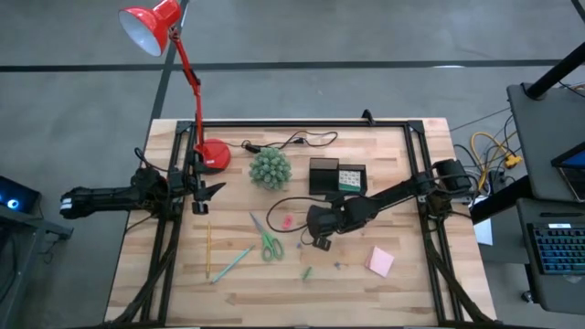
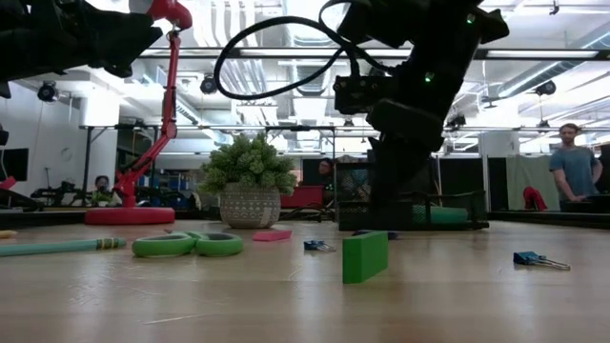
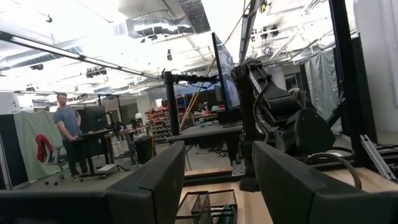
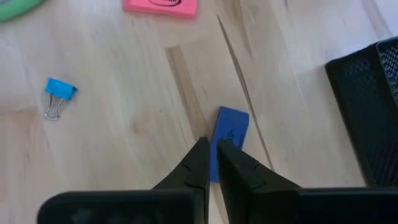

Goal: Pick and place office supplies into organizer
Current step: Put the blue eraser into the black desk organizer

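Right pincer (image 4: 213,163) narrowed almost shut above blue eraser (image 4: 227,135), flat on worktop (image 4: 124,124) just beside organizer (image 4: 373,106). Best to get firm grip, lift straight, clear organizer's rim before releasing. Left pincer (image 3: 214,186) part open, waiting.

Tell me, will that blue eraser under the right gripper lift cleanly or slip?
The blue eraser looks small, flat and stiff, so probably light. The right gripper hovers over its near end, so it may pivot or slip. Lying flat on the table, it shouldn't roll.

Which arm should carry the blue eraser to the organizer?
Right. The right gripper is just above the blue eraser beside the organizer; the left gripper waits open at the table's far-left edge.
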Available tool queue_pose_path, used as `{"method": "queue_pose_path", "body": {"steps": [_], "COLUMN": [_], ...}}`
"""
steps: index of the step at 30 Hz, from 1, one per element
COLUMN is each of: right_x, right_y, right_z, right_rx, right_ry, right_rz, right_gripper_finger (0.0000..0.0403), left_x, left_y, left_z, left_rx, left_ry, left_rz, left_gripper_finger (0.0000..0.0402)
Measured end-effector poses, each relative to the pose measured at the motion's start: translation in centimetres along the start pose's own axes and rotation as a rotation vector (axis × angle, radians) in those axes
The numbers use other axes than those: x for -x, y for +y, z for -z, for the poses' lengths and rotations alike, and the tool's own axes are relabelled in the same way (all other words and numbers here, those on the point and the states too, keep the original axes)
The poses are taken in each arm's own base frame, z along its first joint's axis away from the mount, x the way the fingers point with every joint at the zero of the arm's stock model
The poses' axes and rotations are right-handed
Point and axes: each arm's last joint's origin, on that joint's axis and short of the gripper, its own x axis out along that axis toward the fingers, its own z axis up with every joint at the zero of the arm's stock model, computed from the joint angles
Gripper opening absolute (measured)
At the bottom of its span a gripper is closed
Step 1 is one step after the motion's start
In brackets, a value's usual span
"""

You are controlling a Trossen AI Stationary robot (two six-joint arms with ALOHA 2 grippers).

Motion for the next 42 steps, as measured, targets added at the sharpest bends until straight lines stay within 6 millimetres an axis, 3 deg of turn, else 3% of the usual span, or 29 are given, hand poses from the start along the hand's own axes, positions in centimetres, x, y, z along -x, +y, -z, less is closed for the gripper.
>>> {"method": "queue_pose_path", "body": {"steps": [3,12,19,24,30,42], "right_x": [0.0,-0.4,-1.4,-2.9,-3.1,-3.4], "right_y": [-0.2,-0.7,-0.8,-0.6,-0.7,-1.8], "right_z": [0.2,0.6,1.0,1.1,1.1,0.8], "right_rx": [-0.034,-0.112,-0.116,-0.108,-0.111,-0.14], "right_ry": [0.028,0.049,0.067,0.082,0.09,0.175], "right_rz": [0.012,0.024,0.049,0.064,0.063,-0.031], "right_gripper_finger": [0.0058,0.0202,0.0253,0.0258,0.0246,0.012], "left_x": [0.0,0.0,0.0,0.0,0.1,0.1], "left_y": [0.0,0.0,0.0,0.0,0.0,0.0], "left_z": [0.0,0.0,0.0,0.0,0.0,0.0], "left_rx": [0.0,0.0,0.0,0.0,0.0,0.0], "left_ry": [0.0,-0.001,-0.001,-0.003,-0.006,-0.006], "left_rz": [0.0,0.0,0.0,0.001,-0.001,-0.001], "left_gripper_finger": [0.0176,0.0176,0.0176,0.0176,0.0176,0.0176]}}
